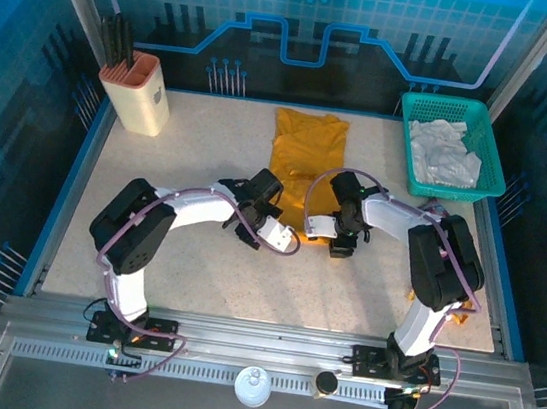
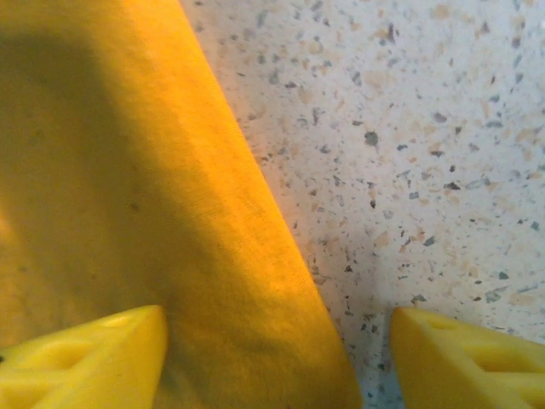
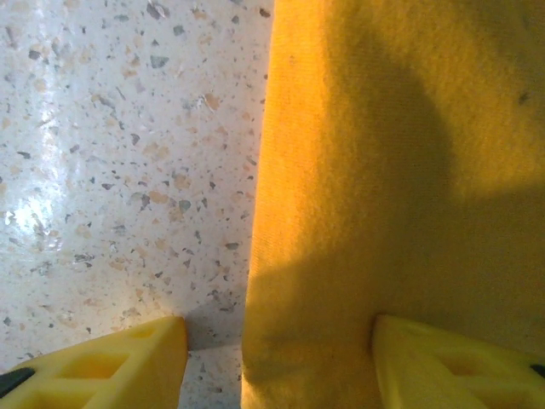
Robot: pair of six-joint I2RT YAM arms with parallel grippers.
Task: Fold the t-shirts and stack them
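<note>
A mustard-orange t-shirt (image 1: 305, 153) lies as a long narrow strip in the middle of the table. Both grippers are low over its near end. My left gripper (image 1: 278, 232) is open and straddles the strip's edge: in the left wrist view one finger (image 2: 85, 362) rests over the orange cloth (image 2: 128, 170) and the other stands over bare table. My right gripper (image 1: 317, 227) is open too and straddles the opposite edge, with the cloth (image 3: 400, 170) against one finger (image 3: 451, 366). A pale white-grey t-shirt (image 1: 444, 153) lies crumpled in the basket.
The green basket (image 1: 492, 153) stands at the back right. A beige holder (image 1: 137, 94) with dark utensils stands at the back left. A raised blue rim (image 1: 73, 178) borders the speckled table (image 1: 191, 143).
</note>
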